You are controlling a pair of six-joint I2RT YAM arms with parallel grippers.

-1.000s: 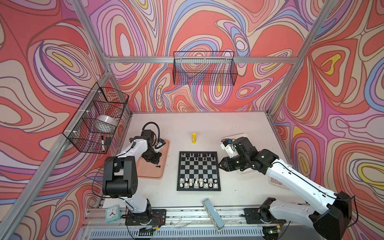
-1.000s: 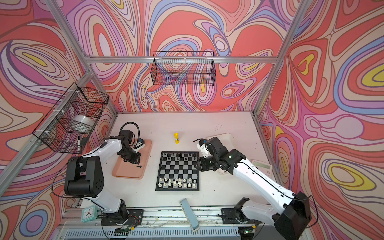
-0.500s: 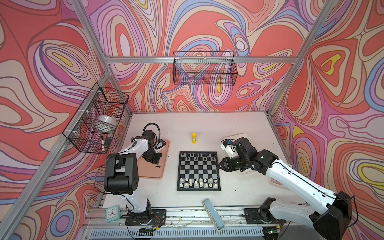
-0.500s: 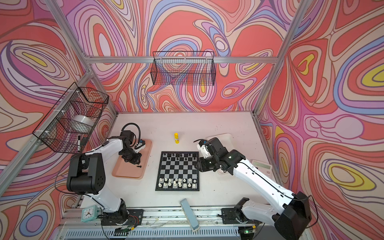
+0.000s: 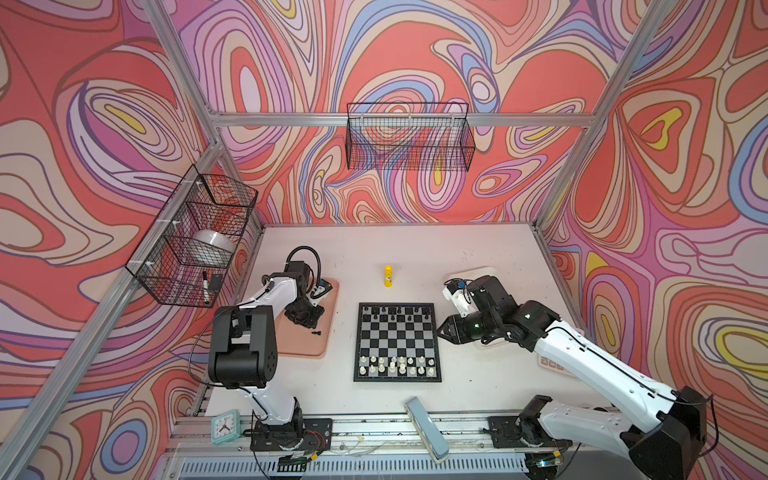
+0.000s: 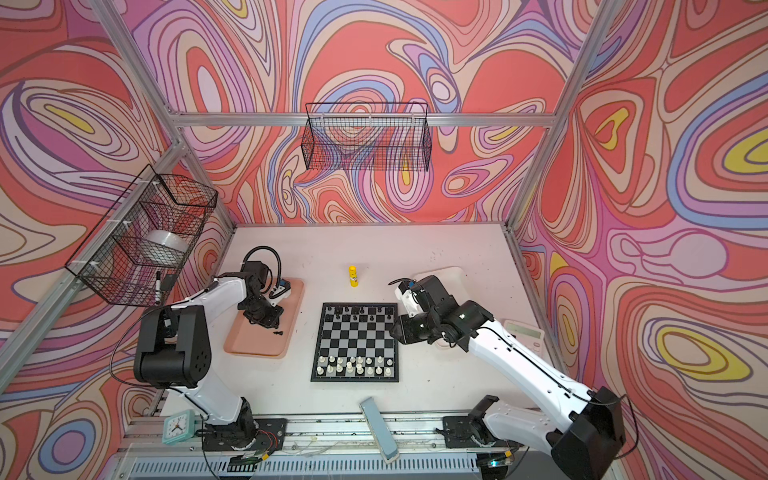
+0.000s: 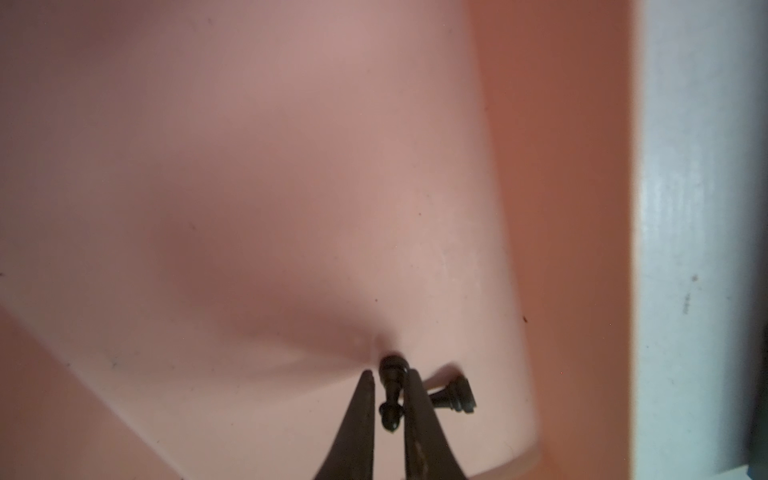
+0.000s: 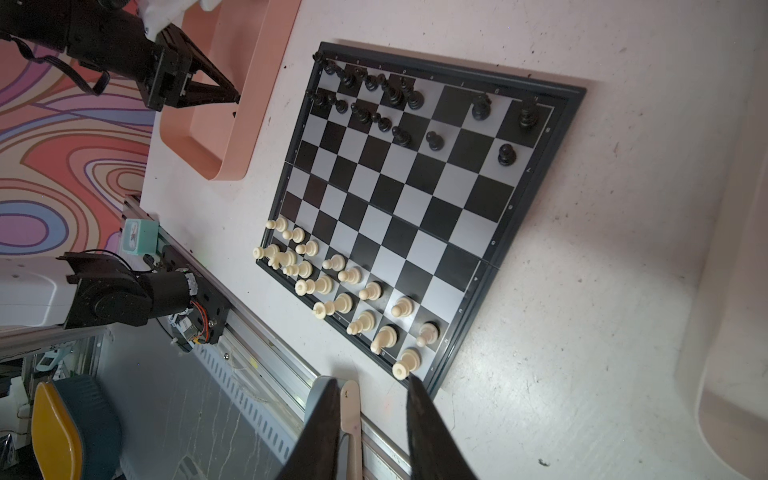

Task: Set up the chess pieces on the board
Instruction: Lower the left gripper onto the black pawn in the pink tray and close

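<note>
The board (image 5: 397, 340) (image 6: 355, 340) (image 8: 395, 199) lies mid-table. Black chess pieces (image 5: 395, 311) fill its far rows, with gaps toward the right end. Cream-white chess pieces (image 5: 395, 365) fill the near rows. My left gripper (image 5: 309, 325) (image 7: 390, 374) points down into the pink tray (image 5: 307, 347). Its jaws stand narrow around a standing black piece (image 7: 390, 386); one finger touches it and only a sliver shows at the other. A second black piece (image 7: 453, 397) lies just beside it. My right gripper (image 5: 440, 330) (image 8: 372, 382) hovers off the board's right edge, open and empty.
A yellow glue stick (image 5: 387, 276) stands behind the board. A white tray (image 5: 469, 274) sits under my right arm, with a calculator (image 6: 523, 330) by the right wall. A grey-blue flat object (image 5: 426, 428) and a mint clock (image 5: 225, 426) sit at the front rail. Wire baskets hang on the walls.
My left gripper's jaws have narrowed around the black piece in the pink tray. The right arm has stayed in place.
</note>
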